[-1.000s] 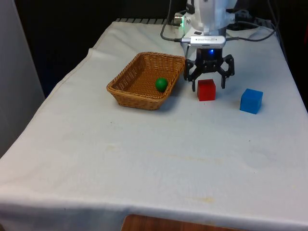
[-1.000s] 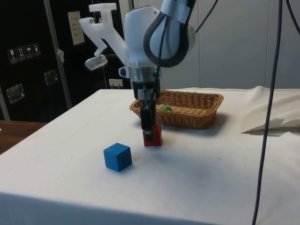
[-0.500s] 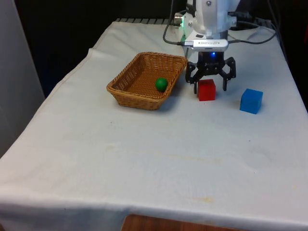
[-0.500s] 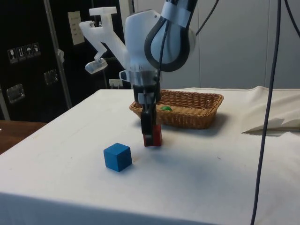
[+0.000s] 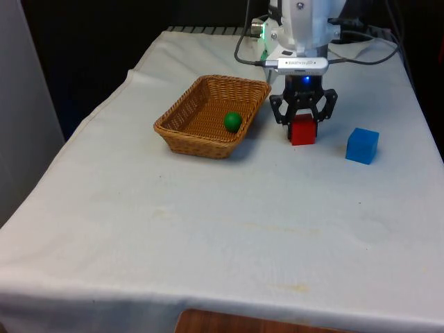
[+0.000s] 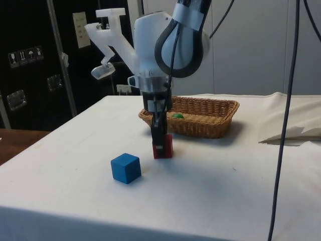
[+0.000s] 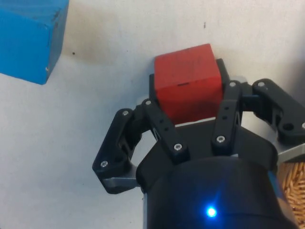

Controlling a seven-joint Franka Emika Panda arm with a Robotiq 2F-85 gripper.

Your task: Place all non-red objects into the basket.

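Clamping on the red cube [image 5: 302,130], the pincer [image 5: 302,125] has both fingers pressed against its sides, cube resting on the surface [image 5: 208,208], just beside the basket [image 5: 208,114].

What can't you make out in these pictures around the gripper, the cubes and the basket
- Red cube: in the side view the gripper covers most of it.
- Green ball: in the side view the basket wall hides its lower part.
- Blue cube: cut off by the wrist view's edge.
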